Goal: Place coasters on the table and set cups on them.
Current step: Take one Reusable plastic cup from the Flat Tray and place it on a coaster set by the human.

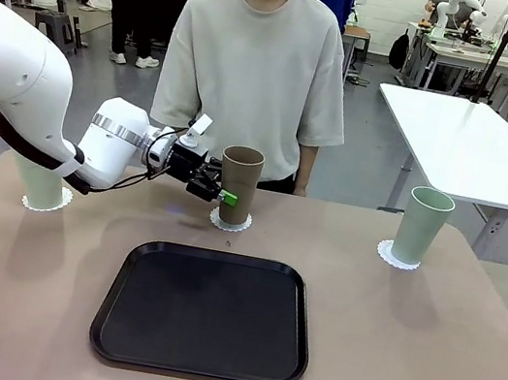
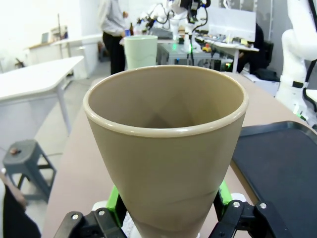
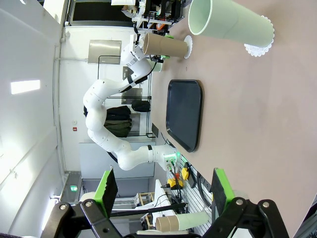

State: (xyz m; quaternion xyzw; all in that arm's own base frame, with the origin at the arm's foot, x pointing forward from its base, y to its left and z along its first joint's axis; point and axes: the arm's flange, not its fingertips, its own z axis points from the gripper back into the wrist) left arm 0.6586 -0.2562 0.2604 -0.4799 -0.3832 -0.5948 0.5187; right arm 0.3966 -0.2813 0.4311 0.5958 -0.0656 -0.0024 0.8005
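1. A black tray [image 1: 205, 312] lies nearest the camera, at the middle of the table's [image 1: 421, 357] near edge.
2. Toward the far left corner, a pale green cup [image 1: 38, 184] stands on a coaster [image 1: 59, 202]. The left arm crosses in front and hides the top of the cup.
3. The left gripper [image 1: 223, 197] reaches in from the left with its fingers [image 2: 115, 203] clamped on the lower part of the brown cup [image 1: 238, 183].
4. That brown cup stands upright at the middle of the far edge, on a second coaster [image 1: 230, 221] whose lacy rim peeks out around the base. Whether the base presses down fully is hard to tell.
5. Near the far right corner, another green cup [image 1: 422, 225] stands on the third coaster [image 1: 390, 255], untouched.
6. The right gripper [image 3: 163, 191] hangs off the table with its fingers [image 3: 222, 186] spread wide, holding nothing.
7. A person [image 1: 257, 63] stands just behind the far edge.
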